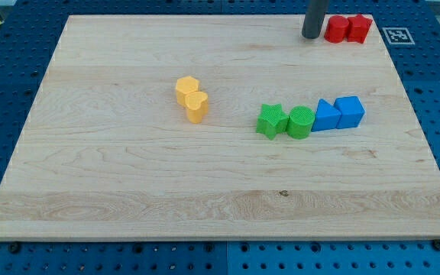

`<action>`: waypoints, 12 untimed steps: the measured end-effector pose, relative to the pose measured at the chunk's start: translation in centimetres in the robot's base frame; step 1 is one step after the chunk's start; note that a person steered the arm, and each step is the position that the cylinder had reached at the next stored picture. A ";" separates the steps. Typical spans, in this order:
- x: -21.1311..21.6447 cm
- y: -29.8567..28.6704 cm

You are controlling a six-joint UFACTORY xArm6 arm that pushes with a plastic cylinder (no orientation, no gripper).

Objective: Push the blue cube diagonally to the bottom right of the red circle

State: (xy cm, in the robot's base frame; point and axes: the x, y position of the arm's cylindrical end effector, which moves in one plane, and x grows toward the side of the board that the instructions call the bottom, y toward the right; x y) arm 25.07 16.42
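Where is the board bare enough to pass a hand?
Bare: everything left of the yellow blocks, and the strip below the green star. Crowded: the green-blue row up to the blue cube, and my tip beside the red circle.

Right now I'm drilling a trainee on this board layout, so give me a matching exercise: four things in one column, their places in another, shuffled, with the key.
1. my tip
2. blue cube
3. yellow blocks
4. green star

A. left of centre
B. left end of the green-blue row
C. top, just left of the red blocks
D. right end of that row

Pairs: 1-C, 2-D, 3-A, 4-B
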 end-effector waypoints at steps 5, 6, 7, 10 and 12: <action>4.7 2.6; 6.1 3.4; 8.2 3.9; 16.0 9.1; 22.2 9.8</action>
State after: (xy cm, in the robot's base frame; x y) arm 47.27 26.27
